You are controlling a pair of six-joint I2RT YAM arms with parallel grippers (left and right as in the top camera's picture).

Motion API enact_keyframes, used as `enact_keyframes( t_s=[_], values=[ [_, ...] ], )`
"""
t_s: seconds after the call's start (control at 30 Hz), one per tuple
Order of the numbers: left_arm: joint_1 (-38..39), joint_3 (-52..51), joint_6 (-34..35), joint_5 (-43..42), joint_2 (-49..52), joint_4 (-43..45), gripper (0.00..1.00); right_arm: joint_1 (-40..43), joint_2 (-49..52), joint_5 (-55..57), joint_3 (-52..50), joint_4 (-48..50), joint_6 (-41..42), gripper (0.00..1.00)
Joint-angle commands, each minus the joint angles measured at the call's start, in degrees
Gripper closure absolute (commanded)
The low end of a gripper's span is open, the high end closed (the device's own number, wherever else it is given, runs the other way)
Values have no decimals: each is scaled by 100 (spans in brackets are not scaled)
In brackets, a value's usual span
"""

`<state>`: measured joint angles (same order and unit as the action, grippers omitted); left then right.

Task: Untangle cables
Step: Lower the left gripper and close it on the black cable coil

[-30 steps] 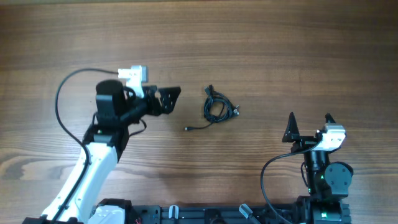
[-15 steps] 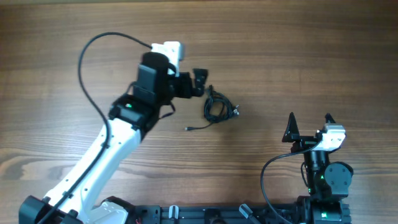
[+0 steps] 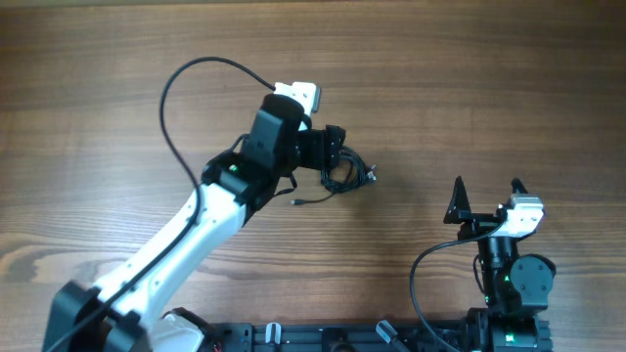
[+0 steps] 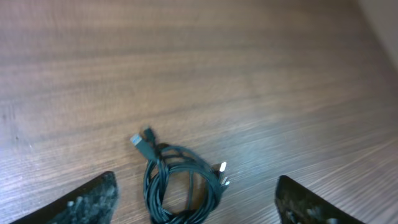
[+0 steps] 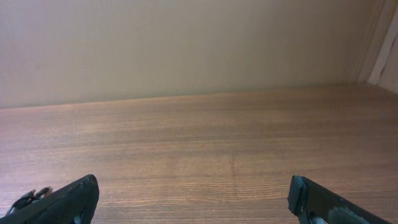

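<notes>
A bare wood-grain counter (image 3: 469,78) fills the view, with a plain pale wall behind it in the right wrist camera. The cables (image 4: 155,183) lie as one small knotted coil of thin black cords, directly beneath the left claw (image 4: 196,186) and between its two fingers (image 4: 87,202), which stand spread wide on either side without touching the cords. A plug end (image 4: 142,139) pokes out of the coil on the far side from the claw, and a loose tail (image 3: 311,199) trails off toward the arm's side. The right claw (image 3: 486,196) is also spread wide, holds nothing, and sits well apart from the bundle. I judge the cords to be very light, limp and a little springy. They will likely slide on the smooth wood instead of resisting, and the whole knot may lift as one lump. The thin strands could slip out of a shallow pinch. The best hold looks like a free plug end or the loose tail, since a hard plug body gives the fingers something firm, while the other claw pins the coil.
</notes>
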<state>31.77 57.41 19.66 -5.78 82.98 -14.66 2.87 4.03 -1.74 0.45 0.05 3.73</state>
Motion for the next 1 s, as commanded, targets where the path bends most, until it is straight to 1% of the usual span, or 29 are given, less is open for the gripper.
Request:
enact_keyframes(
  t_s=[0.0,0.03,0.07,0.1,0.17,0.23,0.3,0.37,0.47,0.57,0.63,0.8,0.83,0.87,0.9,0.93,0.97],
  values=[
    [28,98,804,96,522,-46,23,-28,33,-94,-15,9,-70,0],
    [28,98,1049,94,627,-76,25,-28,33,-94,-15,9,-70,0],
    [28,98,1532,94,793,-164,33,-28,33,-94,-15,11,-70,0],
    [28,98,1928,96,898,-251,34,-31,33,-94,-15,9,-70,0],
    [28,98,2439,92,1047,-374,35,-31,33,-94,-15,9,-70,0],
    [55,98,2916,92,1200,-503,40,-28,33,-94,-15,9,-70,0],
    [118,98,3320,92,1340,-581,43,-28,33,-94,-15,9,-70,0],
    [234,98,3521,94,1458,-575,43,-31,33,-94,-15,11,-70,0],
    [474,101,3626,195,1652,-485,44,-28,33,-94,-15,11,-70,0],
    [680,98,3685,643,1858,-490,50,-31,33,-94,-15,9,-68,0],
    [758,98,3869,868,1996,-494,50,-28,33,-94,-15,9,-70,0],
    [787,98,4083,1088,2304,-490,55,-31,33,-94,-15,9,-70,0],
    [787,98,4081,1143,2354,-481,58,-28,33,-94,-15,11,-68,0],
    [787,98,4079,1196,2389,-446,64,-28,33,-94,-15,11,-68,0],
    [789,98,4070,1231,2430,-413,73,-28,33,-94,-15,11,-70,0],
    [787,101,4057,1235,2446,-402,84,-28,33,-94,-15,11,-68,0],
    [787,101,4054,1266,2457,-402,91,-31,33,-94,-15,11,-72,0]
  ],
)
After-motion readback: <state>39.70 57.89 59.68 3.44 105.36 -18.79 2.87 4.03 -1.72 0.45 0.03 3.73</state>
